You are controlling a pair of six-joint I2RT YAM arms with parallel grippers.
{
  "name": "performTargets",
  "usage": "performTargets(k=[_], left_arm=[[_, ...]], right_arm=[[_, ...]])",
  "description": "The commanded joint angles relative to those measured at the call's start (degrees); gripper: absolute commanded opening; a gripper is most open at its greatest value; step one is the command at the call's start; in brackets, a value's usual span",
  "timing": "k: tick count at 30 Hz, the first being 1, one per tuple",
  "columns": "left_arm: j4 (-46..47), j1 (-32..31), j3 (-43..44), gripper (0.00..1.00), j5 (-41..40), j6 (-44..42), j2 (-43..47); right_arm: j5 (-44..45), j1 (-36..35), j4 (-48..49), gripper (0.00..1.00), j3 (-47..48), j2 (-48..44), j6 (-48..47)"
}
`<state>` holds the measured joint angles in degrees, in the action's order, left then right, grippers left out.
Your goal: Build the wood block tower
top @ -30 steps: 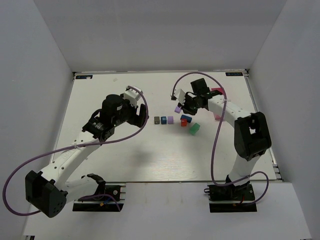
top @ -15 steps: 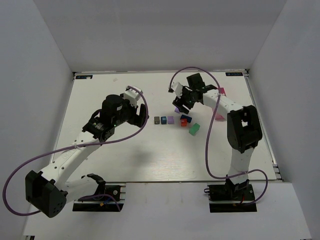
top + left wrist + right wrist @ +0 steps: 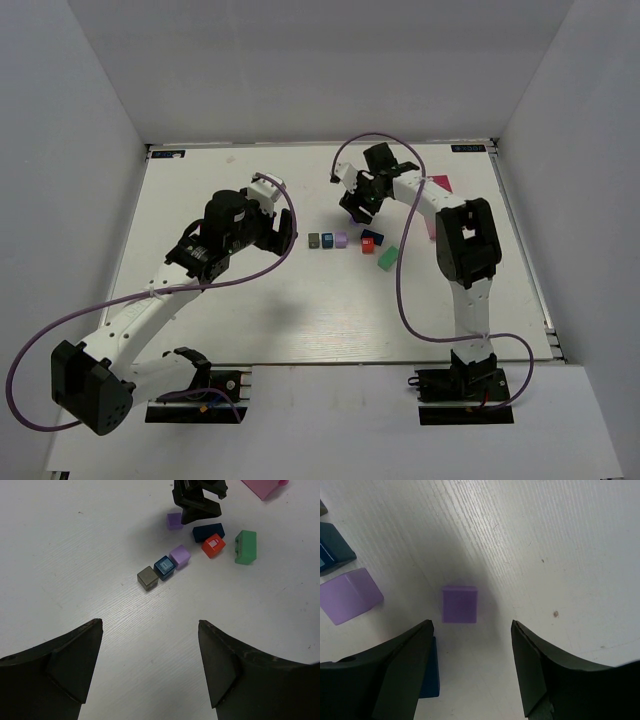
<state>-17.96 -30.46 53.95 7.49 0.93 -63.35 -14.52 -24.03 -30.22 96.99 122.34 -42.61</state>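
My right fingers stand wide apart and hold nothing. They point steeply down at the bench. Between them, touching neither, the small purple block lies flat on the white surface. Behind one finger a navy block is half hidden, with the red block just beside it. The green block lies a little apart on the red one's far side.

From my right wrist the forearm runs back toward the right side of the bench. There the elbow stands high above the base at the near edge, so the arm is stretched far forward and bent inward toward the middle. The pink tray lies near the far right, partly covered by that forearm.

My left fingers are also spread wide and empty. They hang above the bench and are tilted down toward the blocks, well short of them. Nearest to them is a short row set close together: the grey block, the blue block and the light purple block. My left arm rises from its base at the near left corner. It runs diagonally across the bench and ends with the wrist just left of that row.

Every block lies singly on the bench in one loose cluster near the middle, toward the far side.
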Motion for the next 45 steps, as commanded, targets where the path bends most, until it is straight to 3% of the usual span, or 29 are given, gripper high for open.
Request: performTargets(k=[1, 15, 27, 31, 34, 35, 40, 45], left_arm=[[0.55, 0.22, 0.01, 0.87, 0.51, 0.3, 1.39], [0.55, 0.22, 0.01, 0.87, 0.51, 0.3, 1.39], [0.55, 0.22, 0.01, 0.87, 1.57, 0.3, 1.39], [0.55, 0.22, 0.01, 0.87, 1.57, 0.3, 1.39], [0.55, 0.22, 0.01, 0.87, 1.57, 0.3, 1.39], [0.55, 0.22, 0.01, 0.87, 1.57, 0.3, 1.39], [0.55, 0.22, 0.01, 0.87, 1.57, 0.3, 1.39], [0.55, 0.22, 0.01, 0.87, 1.04, 0.3, 2.61]], right_arm=[[-0.51, -0.23, -1.86, 0.69, 2.85, 1.05, -1.07], [-0.68, -0.93, -1.78, 0.71, 3.65, 3.6, -0.98], [-1.12, -1.11, -1.78, 0.61, 3.56, 5.01, -0.72], [-1.21, -1.11, -1.43, 0.5, 3.21, 4.84, -0.55], [-1.47, -1.02, -1.42, 0.35, 3.03, 3.96, -0.46], [-1.56, -0.93, -1.51, 0.25, 2.94, 3.78, -0.46], [-1.91, -1.02, -1.68, 0.04, 1.8, -1.57, 0.24], [-9.37, -1.54, -3.71, 0.0, 1.45, -8.95, 1.65]])
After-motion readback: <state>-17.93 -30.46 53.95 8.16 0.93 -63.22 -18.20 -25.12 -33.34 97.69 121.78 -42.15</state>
